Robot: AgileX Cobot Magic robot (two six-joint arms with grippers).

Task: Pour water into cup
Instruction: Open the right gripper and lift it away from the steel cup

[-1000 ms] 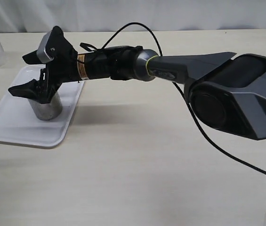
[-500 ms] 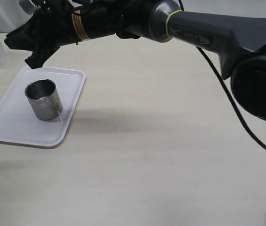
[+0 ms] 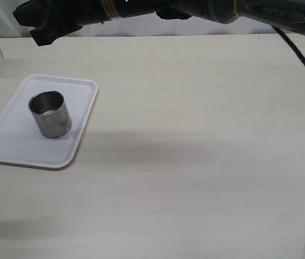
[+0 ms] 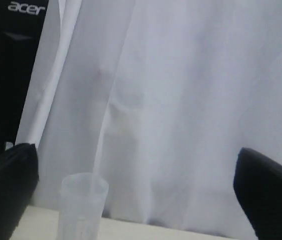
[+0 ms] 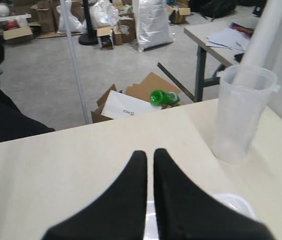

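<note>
Steel cup (image 3: 49, 113): standing upright, mouth up, pretty much mid-tray on the white plastic tray (image 3: 12, 148), standing free. Tray lying on the left side of the pale desk (image 3: 195, 162) in the exterior view. Up above and well clear of the cup: right arm (image 3: 141, 6) stretched across the top of that view toward the left. Right gripper (image 5: 149, 154) with jaws pinched together, just a sliver of a gap, gripping nothing, with a translucent plastic beaker (image 5: 240, 117) standing near it, off to one side. Left gripper (image 4: 138, 195) with jaws spread wide open, also empty, facing that same beaker and the white curtain (image 4: 180, 100) behind it. Beaker well apart from the cup, back by the far left corner of the desk.
</note>
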